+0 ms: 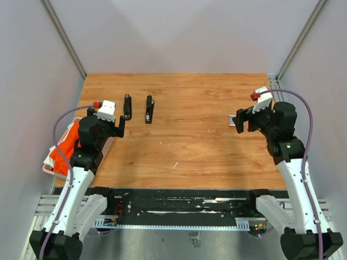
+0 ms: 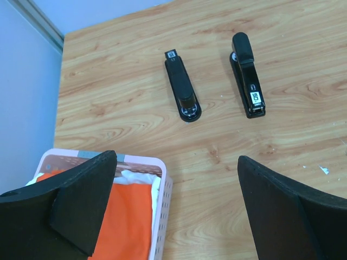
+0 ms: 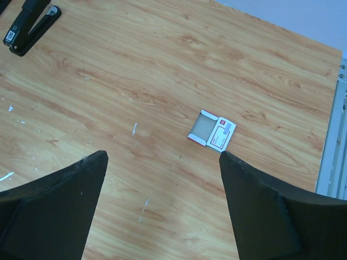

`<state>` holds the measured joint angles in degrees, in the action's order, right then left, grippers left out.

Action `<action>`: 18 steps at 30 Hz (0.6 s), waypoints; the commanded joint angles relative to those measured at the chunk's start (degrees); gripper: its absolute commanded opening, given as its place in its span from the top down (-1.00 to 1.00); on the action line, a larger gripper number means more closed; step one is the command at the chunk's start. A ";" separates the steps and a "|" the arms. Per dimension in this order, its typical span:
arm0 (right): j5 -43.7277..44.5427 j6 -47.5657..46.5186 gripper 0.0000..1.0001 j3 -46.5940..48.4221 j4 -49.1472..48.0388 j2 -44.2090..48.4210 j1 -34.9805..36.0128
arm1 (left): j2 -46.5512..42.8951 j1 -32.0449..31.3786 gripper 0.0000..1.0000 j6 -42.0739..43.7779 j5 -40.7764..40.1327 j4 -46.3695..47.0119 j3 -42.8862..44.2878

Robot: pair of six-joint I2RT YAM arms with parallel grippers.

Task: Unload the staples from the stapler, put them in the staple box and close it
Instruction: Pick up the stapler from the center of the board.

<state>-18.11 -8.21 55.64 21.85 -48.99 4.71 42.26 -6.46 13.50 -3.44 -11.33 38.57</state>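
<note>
From the left jaws, spread wide and empty, the left stapler (image 2: 182, 89) and right stapler (image 2: 248, 76) lie just ahead, side by side, running lengthwise away. Far across, the right jaws gape equally wide. The staples are unseen, presumably inside.

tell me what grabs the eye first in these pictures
A black stapler and a second stapler lie side by side, untouched, at the far left of the wood table. A pink basket holding orange cloth sits at the left edge, and a small white-and-red box lies alone on the right.
</note>
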 commanded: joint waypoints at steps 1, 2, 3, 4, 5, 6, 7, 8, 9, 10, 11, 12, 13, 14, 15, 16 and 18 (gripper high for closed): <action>-2.97 0.05 -0.74 1.64 0.15 -0.10 -1.00 | 0.38 0.31 -0.96 0.91 2.44 2.20 2.12; -3.09 -0.08 -0.74 1.67 0.10 -0.22 -1.02 | 0.54 0.31 -0.96 1.37 3.25 1.81 2.25; -3.14 -0.14 -0.73 1.82 0.10 -0.28 -1.00 | 0.61 0.32 -0.96 2.13 4.39 1.31 2.37; -3.26 -0.57 -0.73 1.84 0.17 -0.30 -1.01 | 0.68 0.33 -0.96 2.93 5.77 0.73 2.41; -3.51 -1.26 -0.74 1.86 0.15 -0.36 -1.03 | 0.78 0.34 -0.96 3.77 7.38 0.19 2.53; -3.59 -1.57 -0.74 1.95 0.31 -0.44 -1.03 | 0.88 0.34 -0.96 4.45 8.92 -0.19 2.71; -3.78 -1.95 -0.74 2.20 0.70 -0.63 -1.05 | 1.14 0.35 -0.96 4.84 10.39 -0.56 2.93; -4.00 -2.34 -0.74 2.74 1.30 -0.91 -1.07 | 1.51 0.35 -0.96 5.10 11.76 -0.87 3.26; -4.17 -2.62 -0.74 3.38 2.01 -1.27 -1.09 | 2.06 0.36 -0.96 5.20 13.17 -1.23 3.70; -4.28 -2.72 -0.74 4.23 2.89 -1.83 -1.13 | 2.90 0.37 -0.96 5.23 14.34 -1.41 4.23; -4.58 -2.94 -0.74 5.33 4.10 -2.44 -1.13 | 3.77 0.30 -0.96 5.20 15.13 -1.40 4.56; -4.99 -3.09 -0.74 6.43 5.47 -3.30 -1.07 | 4.97 0.07 -0.96 5.44 15.59 -1.15 4.90; -5.40 -3.10 -0.74 7.54 6.72 -4.24 -1.09 | 6.31 -0.61 -0.96 5.78 14.55 -0.66 5.21; -5.59 -3.08 -0.74 8.43 7.89 -5.16 -1.06 | 7.74 -1.73 -0.96 6.18 11.83 0.15 5.39; -5.62 -2.82 -0.74 9.25 8.89 -6.15 -1.02 | 9.22 -3.31 -0.96 6.74 8.49 1.31 5.48; -5.67 -2.56 -0.74 9.89 9.90 -7.25 -0.90 | 10.83 -4.78 -0.96 7.25 5.67 2.21 5.74; -5.94 -2.62 -0.75 10.95 11.65 -9.06 -0.49 | 14.32 -7.08 -0.96 8.31 3.24 2.77 6.89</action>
<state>-22.55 -10.35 63.90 28.14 -55.42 4.69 51.79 -9.87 19.18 5.28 -11.31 43.09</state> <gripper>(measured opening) 0.870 0.982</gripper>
